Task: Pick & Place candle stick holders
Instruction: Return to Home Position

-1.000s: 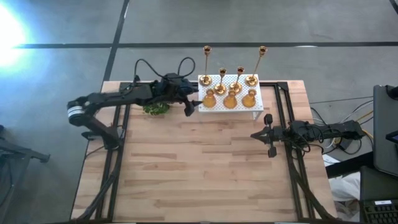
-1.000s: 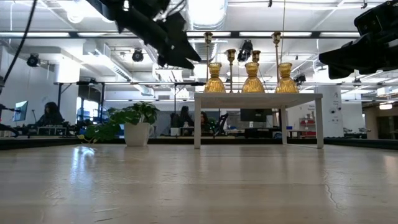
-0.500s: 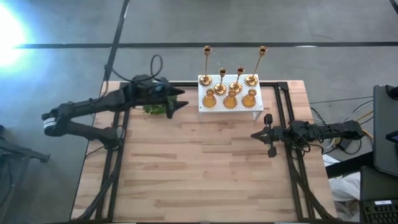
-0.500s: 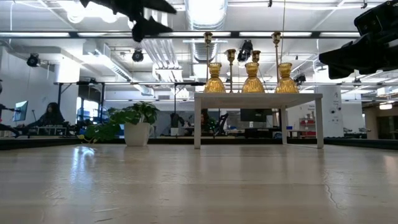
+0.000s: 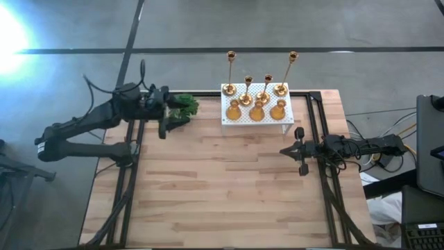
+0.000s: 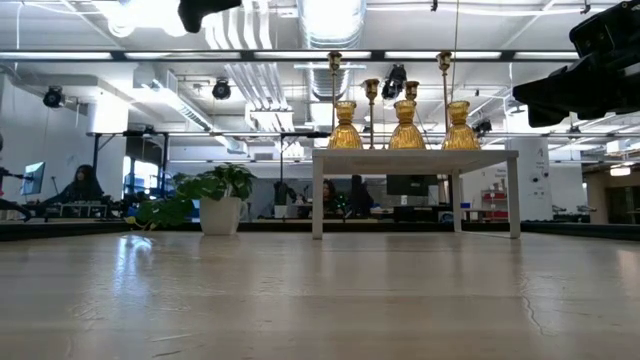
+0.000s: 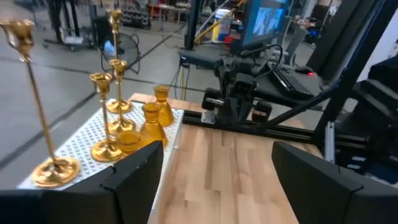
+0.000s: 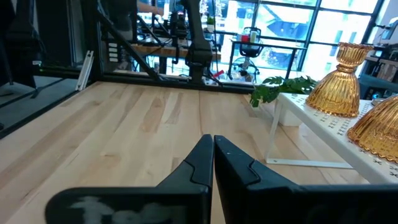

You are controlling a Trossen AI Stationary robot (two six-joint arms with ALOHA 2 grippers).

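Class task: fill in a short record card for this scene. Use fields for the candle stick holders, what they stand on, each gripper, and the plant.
thin-stemmed holders: four, upright, back row of the shelf
squat holders: three, upright, front row
white shelf: far side of the table, holds all seven
left gripper: open, empty, raised near the plant
right gripper: shut, empty, above the table's right side
plant: on the table, left of the shelf
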